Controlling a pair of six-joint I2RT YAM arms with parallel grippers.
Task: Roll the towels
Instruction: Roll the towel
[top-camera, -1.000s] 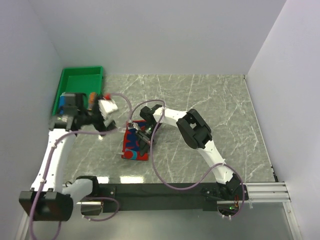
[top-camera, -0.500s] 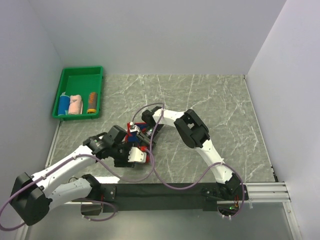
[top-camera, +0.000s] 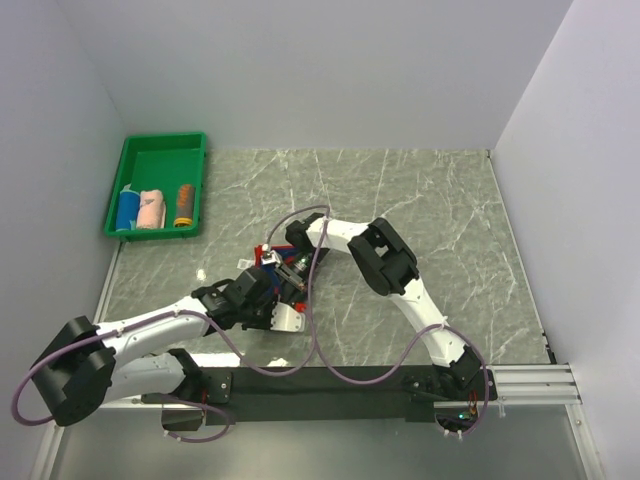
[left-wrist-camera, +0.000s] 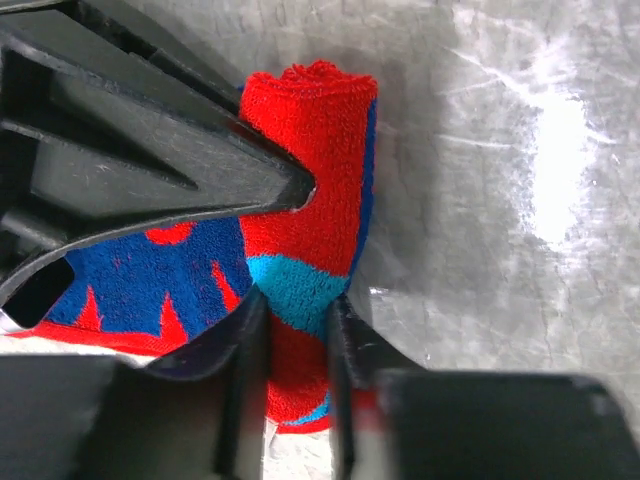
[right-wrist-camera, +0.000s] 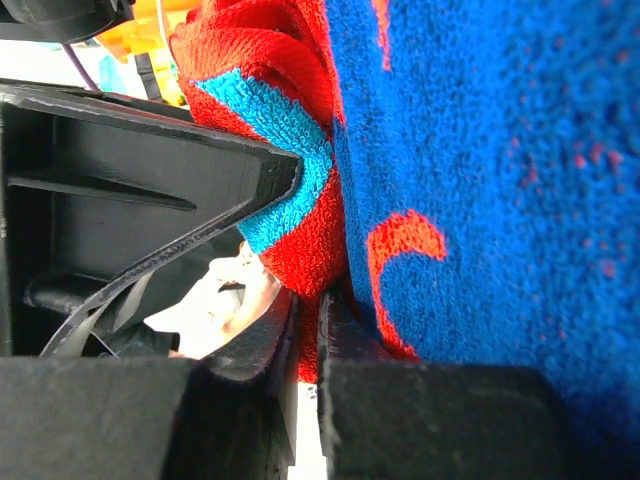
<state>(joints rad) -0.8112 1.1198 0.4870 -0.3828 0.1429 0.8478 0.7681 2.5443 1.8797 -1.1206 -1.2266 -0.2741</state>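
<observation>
The red-and-blue towel (left-wrist-camera: 315, 150) lies partly rolled on the marble table, mostly hidden between the two grippers in the top view (top-camera: 266, 256). My left gripper (left-wrist-camera: 295, 335) has its jaws pressed on both sides of the roll's near end. My right gripper (right-wrist-camera: 308, 335) is shut on a thin red fold of the same towel (right-wrist-camera: 480, 150). In the top view the left gripper (top-camera: 280, 302) and the right gripper (top-camera: 292, 272) meet at the towel. Rolled blue (top-camera: 128, 210), pale pink (top-camera: 151, 210) and orange (top-camera: 184, 205) towels lie in the tray.
The green tray (top-camera: 165, 150) stands at the back left by the wall. Grey marble table (top-camera: 430, 210) stretches to the right of the arms. White walls close in on the left, back and right.
My left arm has swung from the tray down to the towel in the middle, and its jaws have narrowed onto the roll. The right gripper has stayed shut on the towel.
</observation>
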